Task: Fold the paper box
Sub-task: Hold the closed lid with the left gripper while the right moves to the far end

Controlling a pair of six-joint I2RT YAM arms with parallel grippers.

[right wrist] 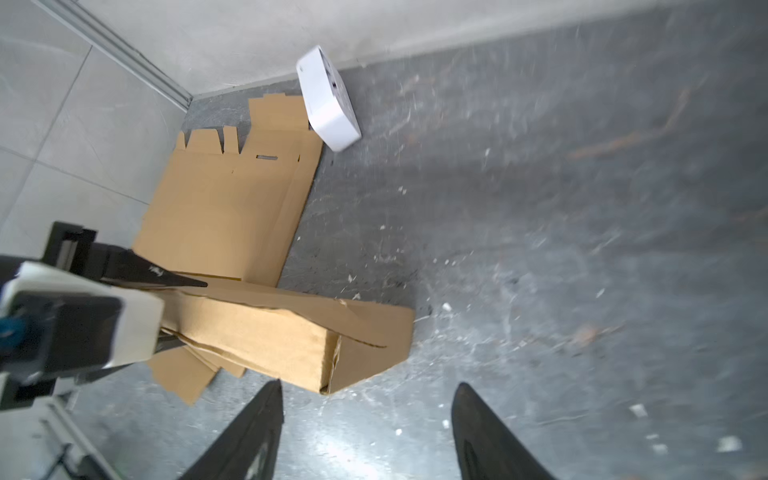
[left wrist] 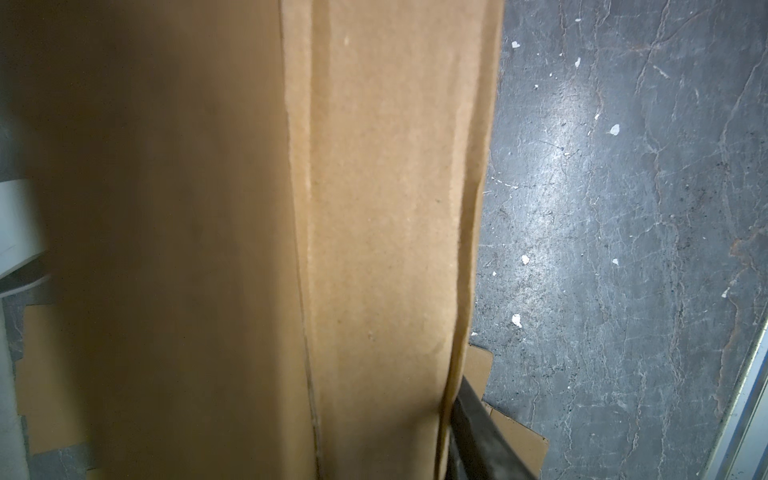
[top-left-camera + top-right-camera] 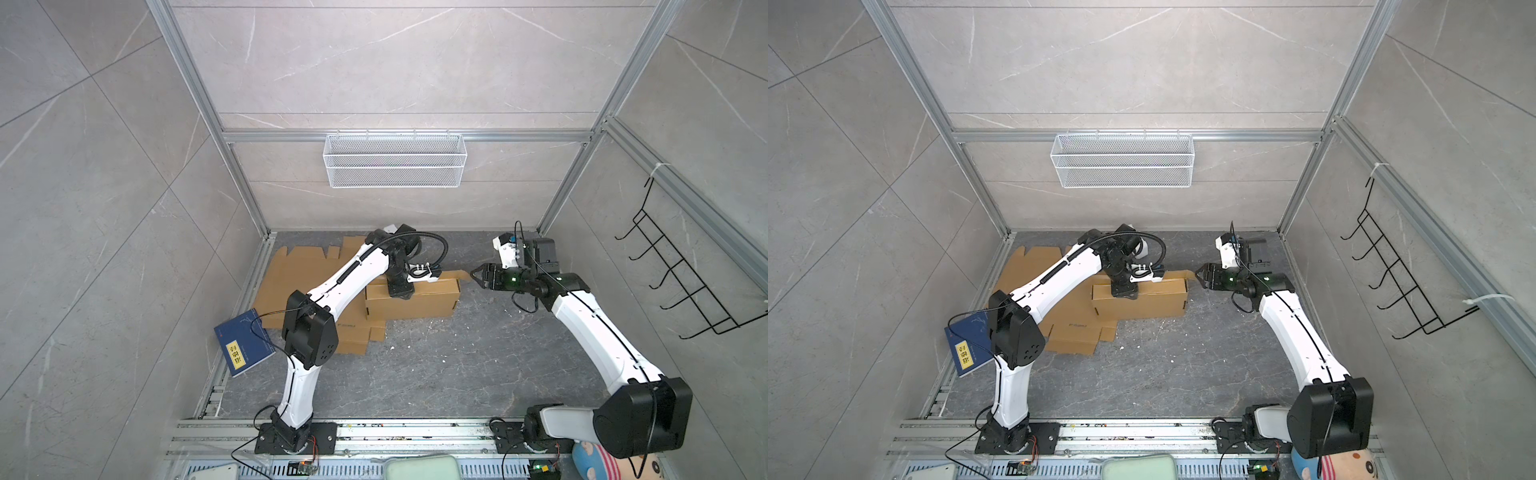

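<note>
Floor (image 3: 457, 365) — dark stone, flecked white.
Sheets (image 3: 291, 282) — flat cardboard, found back-left.
Box (image 3: 415, 303) — half-formed, found mid-floor toward the back, partly laid upon the sheets. It was judged light, stiff in its panels, yielding at creases and easily crushed at edges. It would best be taken by the loose end flap (image 1: 374, 340).
Book (image 3: 243, 349) — blue, at the left edge.
Left gripper (image 3: 400, 291) — seen clamped on the box's long wall, so access from above was crowded.
Right gripper (image 1: 369, 384) — spread wide, nothing held, just beside the flap.
</note>
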